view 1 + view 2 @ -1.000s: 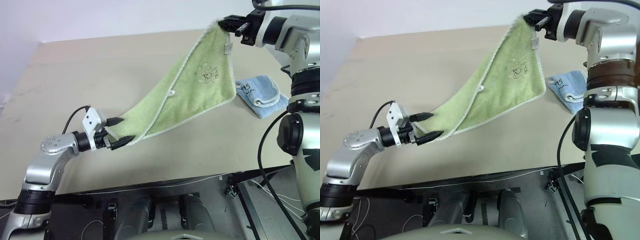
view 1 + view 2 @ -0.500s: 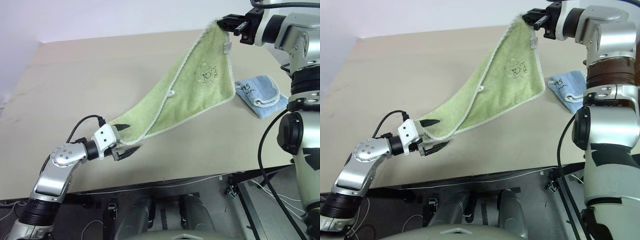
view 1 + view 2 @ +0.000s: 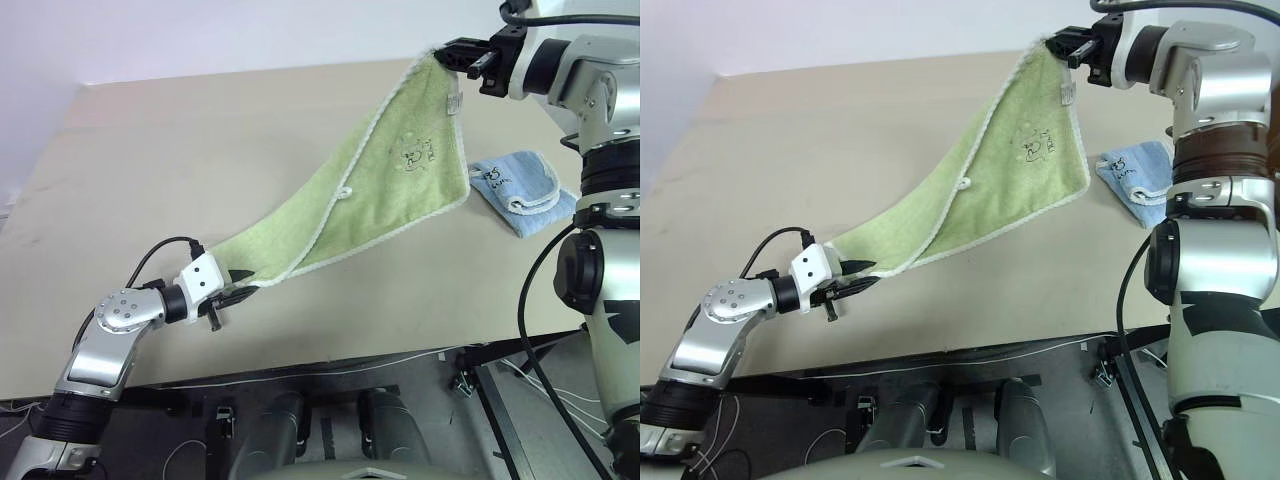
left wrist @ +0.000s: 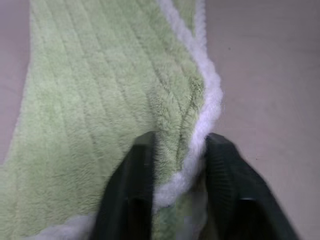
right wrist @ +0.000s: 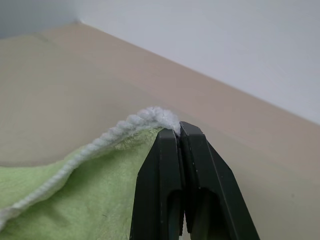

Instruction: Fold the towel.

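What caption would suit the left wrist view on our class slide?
Left gripper closing its two black fingers on the white-corded corner of the yellow-green towel lying on the table.

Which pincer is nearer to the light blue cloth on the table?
Right. The right pincer holds the towel corner raised above the table, up and behind the blue cloth. The left pincer is closing on the towel's low corner, far across the table.

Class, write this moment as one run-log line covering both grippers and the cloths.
left gripper: closing on low corner of light yellow-green terry towel | right gripper: shut on towel's raised corner | small light blue cloth: on tan table, untouched
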{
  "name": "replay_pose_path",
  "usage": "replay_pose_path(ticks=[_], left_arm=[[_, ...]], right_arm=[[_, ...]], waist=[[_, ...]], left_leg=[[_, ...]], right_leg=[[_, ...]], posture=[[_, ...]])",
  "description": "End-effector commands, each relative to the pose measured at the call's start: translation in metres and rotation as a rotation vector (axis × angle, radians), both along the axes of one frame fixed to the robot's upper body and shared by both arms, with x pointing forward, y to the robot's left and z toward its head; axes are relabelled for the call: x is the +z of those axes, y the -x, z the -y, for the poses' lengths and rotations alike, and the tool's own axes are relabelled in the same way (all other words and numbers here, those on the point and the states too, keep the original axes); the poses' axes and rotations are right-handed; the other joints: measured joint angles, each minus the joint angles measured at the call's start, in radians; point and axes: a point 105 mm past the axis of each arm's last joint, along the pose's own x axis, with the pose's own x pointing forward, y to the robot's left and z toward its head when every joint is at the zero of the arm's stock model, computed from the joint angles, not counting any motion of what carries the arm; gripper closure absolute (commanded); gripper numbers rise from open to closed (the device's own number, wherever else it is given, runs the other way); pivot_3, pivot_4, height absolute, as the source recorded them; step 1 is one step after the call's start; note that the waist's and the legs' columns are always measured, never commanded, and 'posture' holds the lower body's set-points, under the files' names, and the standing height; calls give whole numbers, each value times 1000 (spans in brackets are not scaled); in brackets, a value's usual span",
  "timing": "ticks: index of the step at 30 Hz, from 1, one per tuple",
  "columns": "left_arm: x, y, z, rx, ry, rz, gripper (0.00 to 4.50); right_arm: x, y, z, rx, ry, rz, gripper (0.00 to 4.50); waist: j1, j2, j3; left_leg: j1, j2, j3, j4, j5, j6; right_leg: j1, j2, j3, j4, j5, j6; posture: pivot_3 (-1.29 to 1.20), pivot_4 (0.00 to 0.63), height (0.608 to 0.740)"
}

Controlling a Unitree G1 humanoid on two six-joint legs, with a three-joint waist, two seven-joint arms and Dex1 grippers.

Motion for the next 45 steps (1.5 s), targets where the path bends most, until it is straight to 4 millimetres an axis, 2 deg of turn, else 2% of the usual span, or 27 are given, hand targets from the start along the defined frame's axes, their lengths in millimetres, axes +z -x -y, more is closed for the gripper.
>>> replay_pose_path(ticks=[1, 3, 7, 10, 14, 16, 18, 22, 24, 27, 30, 32, 37, 42, 45], left_arm=[[8, -3, -1, 3, 38, 28, 4471], [15, -6, -2, 19, 83, 40, 4471], [42, -7, -2, 48, 278, -5, 4471], [68, -9, -13, 78, 420, -66, 4471], [98, -19, -30, 141, 513, -69, 4471], [107, -16, -31, 123, 532, -111, 4471], [101, -7, -25, 70, 486, -176, 4471], [73, 12, -18, 15, 348, -301, 4471], [64, 15, -19, 21, 308, -322, 4471], [48, 10, -21, 67, 239, -281, 3825], [37, 5, -19, 83, 189, -220, 2870], [30, -1, -16, 94, 151, -129, 2870], [18, 11, 3, -7, 131, -94, 2870], [20, 11, 6, -24, 155, -88, 2870], [15, 8, 0, -17, 131, -98, 2870]], right_arm=[[19, 8, 5, -2, -14, 69, 4500], [18, 9, 5, -3, -14, 68, 4500], [16, 10, 5, 2, -11, 63, 4500], [14, 9, 6, -6, -11, 56, 4500], [12, 8, 6, -10, -11, 51, 4500], [10, 7, 6, -9, -10, 48, 4500], [9, 7, 5, -6, -2, 46, 4500], [7, 7, 4, -1, 8, 42, 4500], [6, 7, 4, -1, 13, 39, 4500], [3, 8, 4, 7, 28, 29, 4500], [1, 9, 4, 8, 34, 26, 4500], [-1, 9, 4, 8, 45, 25, 4500], [-1, 9, 3, 9, 43, 28, 4500], [-2, 9, 4, 5, 43, 25, 4500], [-3, 9, 4, 1, 45, 24, 4500]], waist=[[1, 0, 0], [1, 0, 0], [1, 0, 0], [-1, 0, 0], [-2, 0, 0], [-2, 0, 0], [-5, 0, 0], [-6, 0, 0], [-4, 0, 0], [-2, 0, 0], [1, 0, 0], [1, 0, 0], [-1, 0, 0], [0, 0, 0], [0, 0, 0]], left_leg=[[0, 0, 0, 0, 0, 0], [0, 0, 0, 0, 0, 0], [0, 0, 0, 0, 0, 0], [0, 0, 0, 0, 0, 0], [0, 0, 0, 1, 0, 0], [0, 0, 0, 1, 1, -1], [0, 0, 0, 1, 2, -3], [0, 0, 1, 0, 2, -4], [0, 1, 1, 0, 2, -4], [0, 1, 1, 0, 1, -2], [0, 1, 1, 0, 1, -2], [0, 1, 1, 0, 1, -3], [0, 1, 1, 0, 2, -3], [0, 1, 1, 0, 0, 0], [0, 1, 1, 0, 0, 0]], right_leg=[[0, 0, 0, 0, 0, 0], [0, 0, 0, 0, 0, 0], [0, 0, 0, 0, 0, 0], [0, 0, 0, 0, 0, 0], [0, 0, 0, 1, 0, 0], [0, 0, 0, 1, 0, 0], [0, 0, 0, 1, 0, 0], [0, 0, 1, 0, 0, 0], [0, 1, 1, 0, 0, 0], [0, 1, 1, 1, 0, 0], [0, 1, 1, 1, 0, 0], [0, 1, 1, 0, 0, 0], [0, 1, 1, -1, 0, 0], [0, 1, 1, 0, 0, 0], [0, 1, 1, 0, 0, 0]], posture=[[0, 150, 740], [0, 150, 740], [0, 150, 740], [0, 150, 740], [0, 150, 740], [0, 150, 740], [0, 150, 740], [0, 150, 740], [0, 150, 740], [0, 150, 740], [0, 150, 740], [0, 150, 740], [0, 150, 740], [0, 150, 740], [0, 150, 740]])
